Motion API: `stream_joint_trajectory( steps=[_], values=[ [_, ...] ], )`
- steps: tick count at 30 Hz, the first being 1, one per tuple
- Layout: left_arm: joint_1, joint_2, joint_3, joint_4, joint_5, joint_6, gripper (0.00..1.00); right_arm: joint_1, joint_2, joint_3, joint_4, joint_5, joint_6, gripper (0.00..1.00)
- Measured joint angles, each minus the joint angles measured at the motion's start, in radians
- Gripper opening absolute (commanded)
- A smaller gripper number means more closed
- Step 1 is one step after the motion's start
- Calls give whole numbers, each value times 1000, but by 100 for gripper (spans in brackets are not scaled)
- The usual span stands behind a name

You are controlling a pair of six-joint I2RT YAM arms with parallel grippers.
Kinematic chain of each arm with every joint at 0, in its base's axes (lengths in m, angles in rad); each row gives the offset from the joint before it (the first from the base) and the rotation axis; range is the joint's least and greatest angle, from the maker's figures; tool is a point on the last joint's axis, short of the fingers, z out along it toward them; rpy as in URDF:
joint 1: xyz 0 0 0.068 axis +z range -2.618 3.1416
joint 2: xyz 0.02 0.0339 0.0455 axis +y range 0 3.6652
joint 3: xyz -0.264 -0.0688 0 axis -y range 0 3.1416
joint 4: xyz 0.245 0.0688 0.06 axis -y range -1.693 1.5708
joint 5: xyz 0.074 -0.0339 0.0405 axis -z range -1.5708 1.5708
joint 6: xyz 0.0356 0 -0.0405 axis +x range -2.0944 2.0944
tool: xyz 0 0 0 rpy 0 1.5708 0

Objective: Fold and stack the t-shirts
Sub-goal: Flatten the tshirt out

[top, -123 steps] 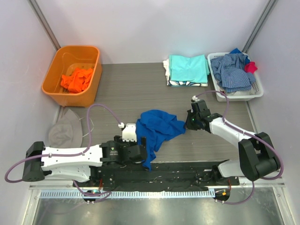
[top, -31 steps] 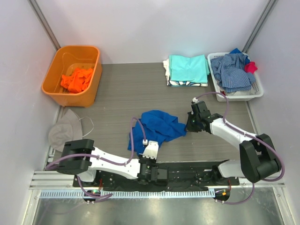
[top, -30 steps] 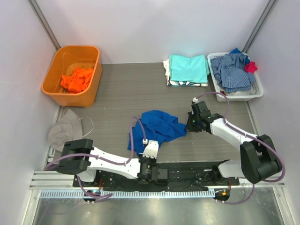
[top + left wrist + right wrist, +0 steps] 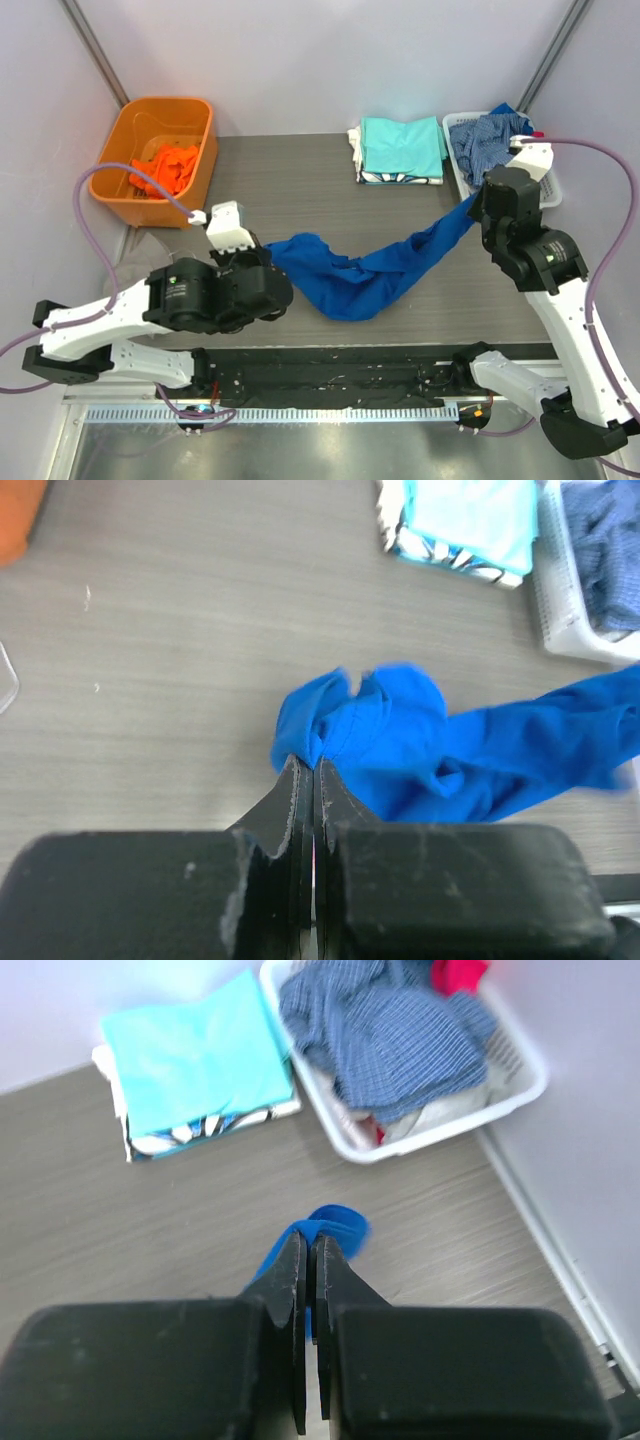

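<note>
A royal blue t-shirt point(image 4: 365, 285) hangs stretched between my two grippers, its middle sagging onto the table. My left gripper point(image 4: 272, 253) is shut on its left end, and in the left wrist view the cloth point(image 4: 420, 740) bunches right at the closed tips point(image 4: 313, 767). Raised at the right, my right gripper point(image 4: 473, 206) is shut on the other end, a blue fold point(image 4: 335, 1225) pinched between its tips point(image 4: 311, 1245). Folded t-shirts, aqua on top point(image 4: 402, 147), lie stacked at the back. An orange t-shirt point(image 4: 165, 168) lies crumpled in the orange bin point(image 4: 105, 190).
A white basket point(image 4: 440, 1125) at the back right holds a blue-and-white checked garment point(image 4: 390, 1030) and a small red cloth point(image 4: 455, 972). My right arm stands high just in front of it. Walls close in the table on three sides.
Both arms have risen and moved apart. The left gripper, a second ago down at the near edge, now holds the shirt's left end. The right one pulled its end back and right, stretching the shirt.
</note>
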Motion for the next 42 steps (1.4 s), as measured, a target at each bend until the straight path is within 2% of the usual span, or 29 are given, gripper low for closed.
stream_joint_trajectory(
  steps=[3, 9, 17, 23, 32, 35, 37, 42],
  values=[
    [2, -14, 103, 1, -31, 63, 0, 0, 0, 61, -7, 56, -29, 1],
    [47, -137, 343, 7, -121, 232, 0, 0, -1, 139, -6, 147, -77, 1],
    [113, -201, 591, 3, -225, 443, 0, 0, -8, 149, -7, 213, -94, 1],
    [128, -201, 645, 2, -269, 597, 0, 1, -35, 143, -5, 267, -105, 1],
    [137, -254, 621, 34, -326, 912, 0, 1, -45, 135, 3, 324, -116, 1],
    [137, -290, 584, 129, -340, 1042, 0, 1, -52, 132, 3, 334, -120, 1],
    [137, -322, 510, 288, -351, 1185, 0, 2, -58, 131, 8, 341, -124, 1],
    [134, -391, 212, 929, -374, 1753, 0, 2, -69, 131, 22, 349, -128, 1]
  ],
)
